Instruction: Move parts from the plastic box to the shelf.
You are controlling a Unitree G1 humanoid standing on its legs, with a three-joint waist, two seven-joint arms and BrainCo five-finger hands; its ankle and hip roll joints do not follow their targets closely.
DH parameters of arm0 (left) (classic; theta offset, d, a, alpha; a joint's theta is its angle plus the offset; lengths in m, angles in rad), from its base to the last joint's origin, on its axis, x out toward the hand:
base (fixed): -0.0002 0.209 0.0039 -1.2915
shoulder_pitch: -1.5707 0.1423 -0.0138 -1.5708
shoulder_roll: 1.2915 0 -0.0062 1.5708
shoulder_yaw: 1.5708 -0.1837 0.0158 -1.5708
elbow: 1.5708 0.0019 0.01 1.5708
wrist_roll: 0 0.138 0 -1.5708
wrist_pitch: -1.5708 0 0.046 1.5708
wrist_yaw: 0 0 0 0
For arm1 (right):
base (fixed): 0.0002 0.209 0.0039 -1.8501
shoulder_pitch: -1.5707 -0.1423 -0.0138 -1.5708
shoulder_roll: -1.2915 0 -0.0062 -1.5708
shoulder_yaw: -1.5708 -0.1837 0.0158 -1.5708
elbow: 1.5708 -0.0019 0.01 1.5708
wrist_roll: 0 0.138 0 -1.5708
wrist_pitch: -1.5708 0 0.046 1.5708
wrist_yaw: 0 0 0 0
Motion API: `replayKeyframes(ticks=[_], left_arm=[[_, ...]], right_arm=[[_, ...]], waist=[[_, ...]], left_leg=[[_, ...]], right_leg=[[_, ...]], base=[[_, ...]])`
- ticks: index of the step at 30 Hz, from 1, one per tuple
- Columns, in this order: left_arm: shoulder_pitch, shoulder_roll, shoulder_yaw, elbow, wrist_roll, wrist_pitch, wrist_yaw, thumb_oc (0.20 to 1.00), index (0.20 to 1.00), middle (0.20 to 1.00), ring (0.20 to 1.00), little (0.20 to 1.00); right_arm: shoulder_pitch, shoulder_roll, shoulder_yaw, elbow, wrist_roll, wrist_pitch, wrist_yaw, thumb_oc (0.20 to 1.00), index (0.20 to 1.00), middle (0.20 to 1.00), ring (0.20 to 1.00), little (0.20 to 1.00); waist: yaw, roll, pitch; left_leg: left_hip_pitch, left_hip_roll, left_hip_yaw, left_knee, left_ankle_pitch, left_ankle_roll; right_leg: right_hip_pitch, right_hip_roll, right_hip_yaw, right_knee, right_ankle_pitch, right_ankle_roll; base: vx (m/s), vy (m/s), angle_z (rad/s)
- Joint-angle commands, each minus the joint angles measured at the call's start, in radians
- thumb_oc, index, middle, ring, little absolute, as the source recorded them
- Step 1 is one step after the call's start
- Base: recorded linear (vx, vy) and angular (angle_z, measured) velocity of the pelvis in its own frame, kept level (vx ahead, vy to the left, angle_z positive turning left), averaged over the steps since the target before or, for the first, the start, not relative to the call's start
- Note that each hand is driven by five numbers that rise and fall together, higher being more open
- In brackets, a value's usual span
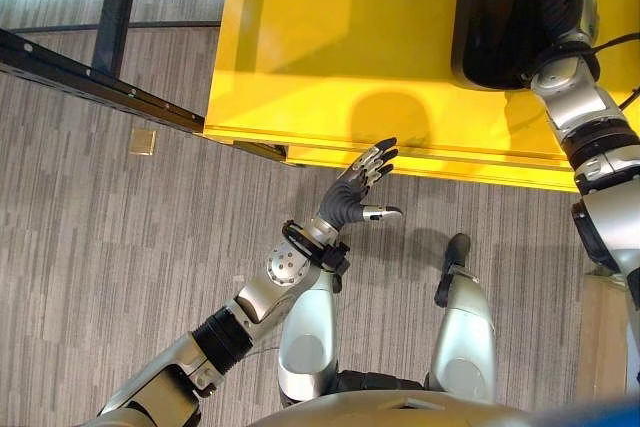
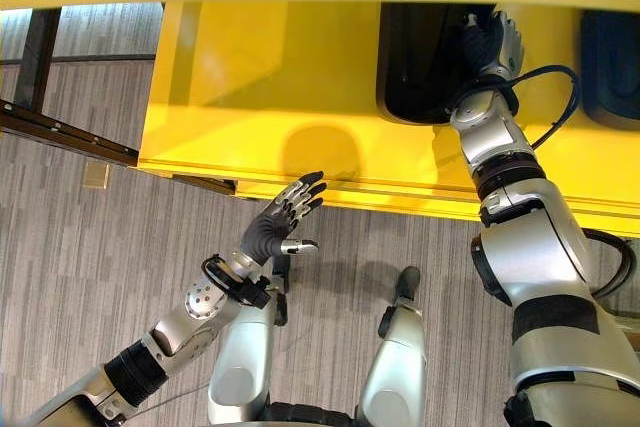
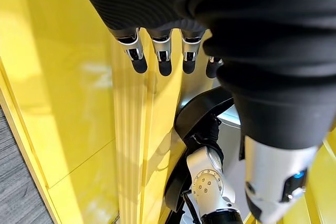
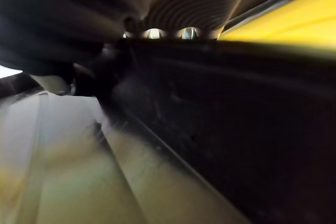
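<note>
At the yellow worktop's (image 1: 330, 57) near edge, the left hand (image 1: 362, 187) hovers with fingers spread, empty. Further right, the right hand (image 2: 490, 42) grips the black plastic box (image 2: 420, 67) by its right side; no parts visible.

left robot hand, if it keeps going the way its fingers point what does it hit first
Probably the front edge of the yellow shelf. The left robot hand is open, fingers straight, and their tips already lie close to that edge. Whether they would go just under it is hard to judge from the head views.
</note>
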Motion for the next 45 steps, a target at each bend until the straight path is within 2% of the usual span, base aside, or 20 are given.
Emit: replayKeyframes(ticks=[1,3,10,12,15,16,17,24,28,31,36,40,45], left_arm=[[-0.003,-0.025,-0.001,-0.062,0.008,-0.043,0.019,1.0,1.0,1.0,1.0,1.0],[-0.009,-0.029,-0.001,-0.063,0.013,-0.04,0.033,1.0,1.0,1.0,1.0,1.0],[-0.014,-0.051,-0.006,-0.081,-0.002,-0.022,0.03,1.0,1.0,1.0,1.0,1.0],[-0.016,-0.06,-0.015,-0.08,0.001,-0.022,0.037,1.0,1.0,1.0,1.0,1.0],[-0.021,-0.063,-0.025,-0.076,0.01,-0.025,0.056,1.0,1.0,1.0,1.0,1.0],[-0.029,-0.066,-0.028,-0.074,0.015,-0.024,0.067,1.0,1.0,1.0,1.0,1.0],[-0.029,-0.066,-0.028,-0.074,0.015,-0.024,0.067,1.0,1.0,1.0,1.0,1.0],[-0.028,-0.059,-0.034,-0.048,0.005,-0.057,0.05,1.0,1.0,1.0,1.0,1.0],[-0.025,-0.045,-0.037,-0.034,0.003,-0.078,0.03,1.0,1.0,1.0,1.0,1.0],[-0.021,-0.034,-0.036,-0.038,0.004,-0.082,0.024,1.0,1.0,1.0,1.0,1.0],[-0.015,-0.023,-0.035,-0.037,0.006,-0.096,0.015,1.0,1.0,1.0,1.0,1.0],[-0.015,-0.018,-0.031,-0.043,0.003,-0.09,0.01,1.0,1.0,1.0,1.0,1.0],[-0.013,-0.019,-0.038,-0.046,0.014,-0.09,0.014,1.0,1.0,1.0,1.0,1.0]], right_arm=[[-0.063,0.024,0.001,-0.018,0.087,-0.005,-0.081,0.2,0.2,0.2,0.2,0.2],[-0.062,0.038,-0.026,-0.017,0.136,-0.014,-0.074,0.2,0.2,0.2,0.2,0.2],[-0.052,0.063,-0.07,-0.026,0.125,-0.012,-0.117,0.2,0.2,0.2,0.2,0.2],[-0.051,0.068,-0.071,-0.028,0.068,-0.004,-0.146,0.2,0.2,0.2,0.2,0.2],[-0.054,0.069,-0.065,-0.03,0.044,0.002,-0.142,0.2,0.2,0.2,0.2,0.2],[-0.064,0.069,-0.045,-0.028,-0.031,0.005,-0.145,0.2,0.2,0.2,0.2,0.2],[-0.064,0.069,-0.045,-0.028,-0.031,0.005,-0.145,0.2,0.2,0.2,0.2,0.2],[-0.087,0.045,0.059,-0.03,-0.272,0.05,-0.157,0.2,0.2,0.2,0.2,0.2],[-0.098,0.02,0.123,-0.011,-0.343,0.074,-0.173,0.2,0.2,0.2,0.2,0.2],[-0.104,0.006,0.142,0.001,-0.336,0.089,-0.173,0.2,0.2,0.2,0.2,0.2],[-0.104,0.001,0.138,0.034,-0.24,0.1,-0.19,0.2,0.2,0.2,0.2,0.2],[-0.106,-0.007,0.129,0.052,-0.282,0.103,-0.193,0.2,0.2,0.2,0.2,0.2],[-0.102,-0.016,0.124,0.079,-0.223,0.131,-0.209,0.2,0.2,0.2,0.2,0.2]], waist=[[0.026,0.01,0.008],[0.024,0.013,0.008],[0.02,0.027,0.008],[0.018,0.028,0.008],[0.017,0.028,0.008],[0.019,0.027,0.008],[0.019,0.027,0.008],[0.028,0.02,0.008],[0.034,0.015,0.008],[0.038,0.012,0.008],[0.044,0.007,0.008],[0.046,0.008,0.008],[0.044,0.008,0.008]], left_leg=[[0.008,-0.059,0.043,0.042,-0.035,0.06],[0.008,-0.061,0.044,0.042,-0.036,0.059],[0.011,-0.066,0.048,0.038,-0.035,0.059],[0.012,-0.066,0.051,0.032,-0.032,0.059],[0.013,-0.066,0.051,0.029,-0.031,0.059],[0.01,-0.064,0.049,0.031,-0.03,0.058],[0.01,-0.064,0.049,0.031,-0.03,0.058],[0.006,-0.063,0.046,0.026,-0.022,0.059],[-0.002,-0.06,0.042,0.024,-0.018,0.059],[-0.006,-0.059,0.039,0.023,-0.016,0.061],[-0.01,-0.055,0.038,0.018,-0.014,0.061],[-0.01,-0.055,0.037,0.015,-0.012,0.06],[-0.008,-0.051,0.042,0.011,-0.011,0.059]], right_leg=[[-0.017,0.054,-0.075,0.137,-0.068,-0.08],[-0.021,0.052,-0.074,0.142,-0.07,-0.08],[-0.027,0.05,-0.072,0.149,-0.075,-0.083],[-0.032,0.05,-0.071,0.153,-0.075,-0.082],[-0.033,0.049,-0.071,0.152,-0.073,-0.079],[-0.034,0.048,-0.072,0.153,-0.072,-0.079],[-0.034,0.048,-0.072,0.153,-0.072,-0.079],[-0.031,0.048,-0.081,0.142,-0.063,-0.075],[-0.032,0.05,-0.086,0.135,-0.057,-0.071],[-0.032,0.052,-0.089,0.13,-0.054,-0.07],[-0.03,0.054,-0.096,0.123,-0.052,-0.069],[-0.027,0.054,-0.099,0.118,-0.052,-0.069],[-0.023,0.054,-0.101,0.112,-0.049,-0.067]], base=[[0.01,0.03,0.01],[0.0,0.046,0.0],[0.01,0.048,0.02],[0.0,0.051,0.02],[0.0,0.011,0.0],[0.0,0.0,0.0],[0.0,0.0,0.0],[0.0,0.0,0.0],[0.0,0.0,0.0],[-0.01,-0.008,0.01],[-0.02,-0.024,0.05],[0.0,0.0,0.0],[0.0,0.0,0.0]])
